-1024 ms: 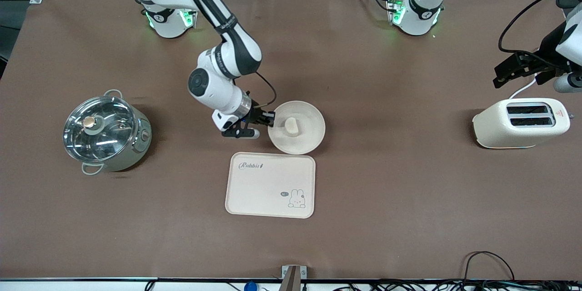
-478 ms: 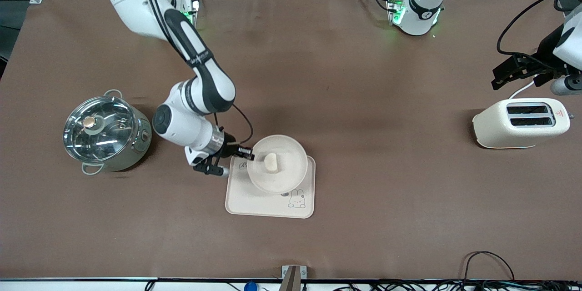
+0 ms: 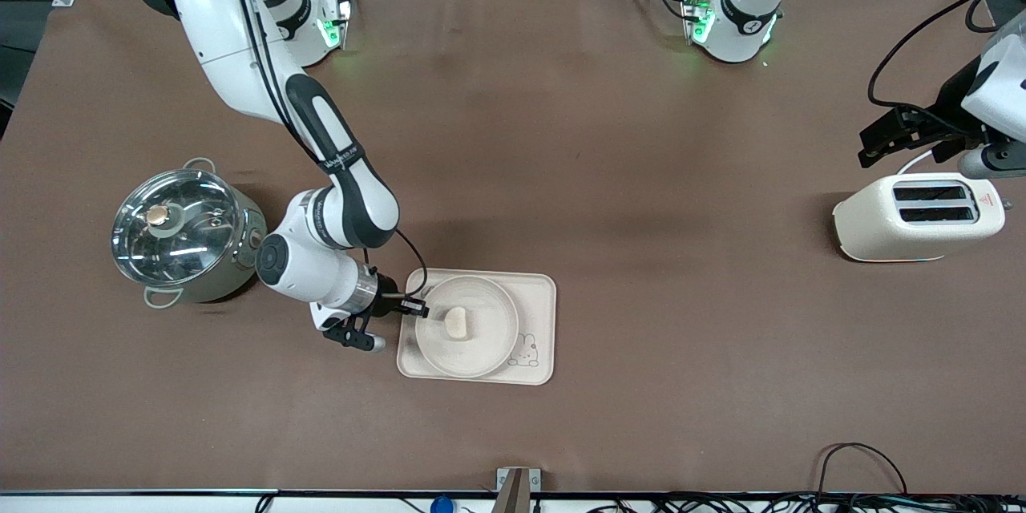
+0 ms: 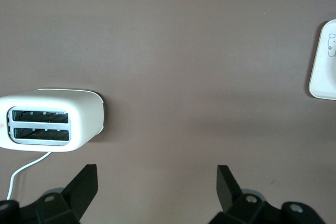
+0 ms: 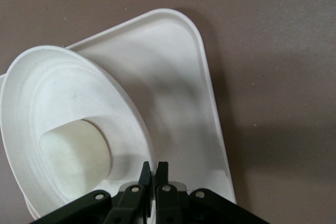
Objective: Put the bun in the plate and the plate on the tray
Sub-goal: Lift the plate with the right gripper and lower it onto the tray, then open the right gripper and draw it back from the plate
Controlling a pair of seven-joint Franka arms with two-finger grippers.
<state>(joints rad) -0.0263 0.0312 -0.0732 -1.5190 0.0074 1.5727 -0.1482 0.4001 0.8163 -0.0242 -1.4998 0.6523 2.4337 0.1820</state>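
The round cream plate (image 3: 489, 337) rests on the cream rabbit tray (image 3: 535, 296), with the small pale bun (image 3: 457, 321) lying in it. My right gripper (image 3: 418, 308) is shut on the plate's rim at the edge toward the right arm's end. In the right wrist view the shut gripper (image 5: 154, 167) pinches the plate's rim (image 5: 134, 114) over the tray (image 5: 178, 77), and the bun (image 5: 76, 153) lies inside the plate. My left gripper (image 3: 910, 136) is open and empty, up over the table beside the toaster; it waits. In its own view the left gripper (image 4: 157, 179) has its jaws wide apart.
A white toaster (image 3: 918, 216) stands at the left arm's end, also in the left wrist view (image 4: 50, 119). A steel pot with a glass lid (image 3: 184, 232) stands at the right arm's end, close to the right arm's wrist. A tray corner shows in the left wrist view (image 4: 325, 61).
My right gripper has carried the plate with the bun from the table just past the tray, toward the front camera, and lowered it onto the tray. The left gripper has barely moved.
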